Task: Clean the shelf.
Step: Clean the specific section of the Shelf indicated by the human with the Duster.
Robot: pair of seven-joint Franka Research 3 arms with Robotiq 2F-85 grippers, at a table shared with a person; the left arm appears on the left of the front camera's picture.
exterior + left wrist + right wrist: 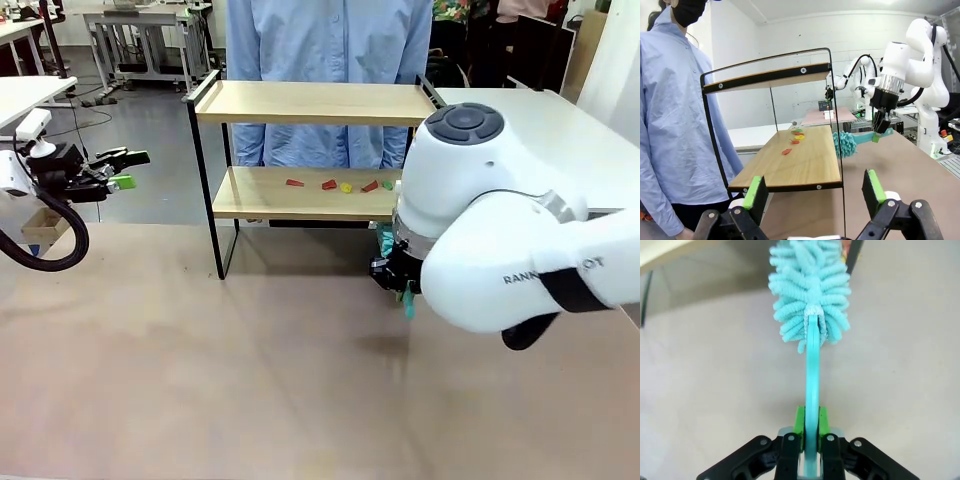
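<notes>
The shelf stands at the table's far middle, two wooden boards in a black frame. Several small red, yellow and green bits lie on its lower board. My right gripper hangs just in front of the shelf's right leg, shut on the handle of a teal fluffy duster. In the left wrist view the duster head is level with the lower board's front edge, near the bits. My left gripper is open and holds nothing, off to the shelf's left, its green pads facing the shelf's end.
A person in a light blue shirt stands right behind the shelf. White tables sit at the back right and far left. The brown tabletop stretches bare in front of the shelf.
</notes>
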